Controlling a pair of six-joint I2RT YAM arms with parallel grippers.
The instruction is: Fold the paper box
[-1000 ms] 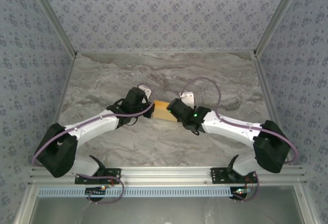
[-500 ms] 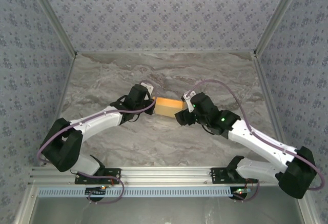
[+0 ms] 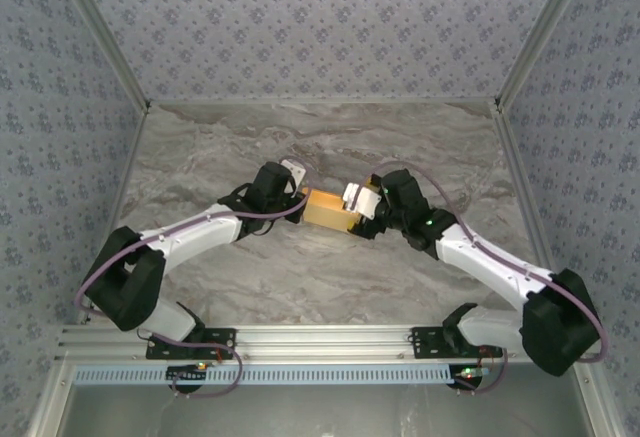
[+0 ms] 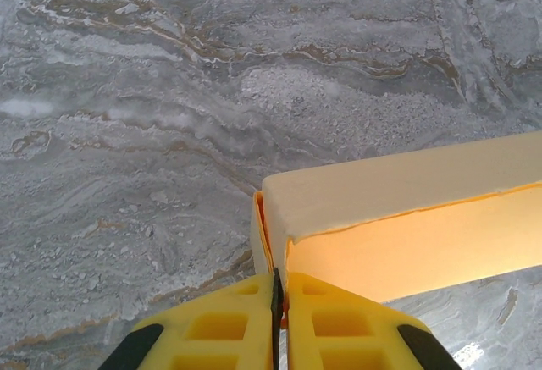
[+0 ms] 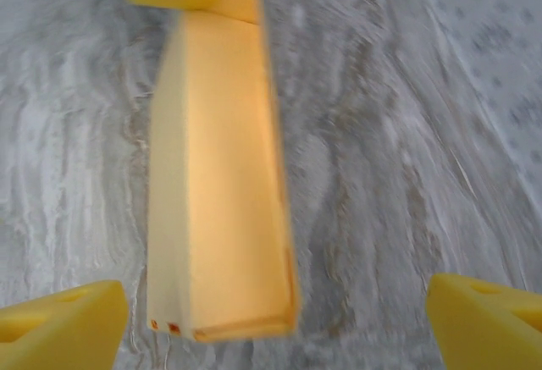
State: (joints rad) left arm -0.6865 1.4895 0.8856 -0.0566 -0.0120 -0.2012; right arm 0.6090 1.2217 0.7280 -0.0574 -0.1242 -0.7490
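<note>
One paper box (image 3: 326,209), mid-frame, is pinched by left jaws; right jaws, spread wide, should be centred before closing.

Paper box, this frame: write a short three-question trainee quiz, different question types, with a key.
1. True or false: the left fingers are shut on an edge of the paper box.
2. The right fingers are: A) shut on the box; B) open, one either side of its end; C) shut, off the box.
3. What pattern does the table have?
Key: 1 true; 2 B; 3 grey marble.
</note>
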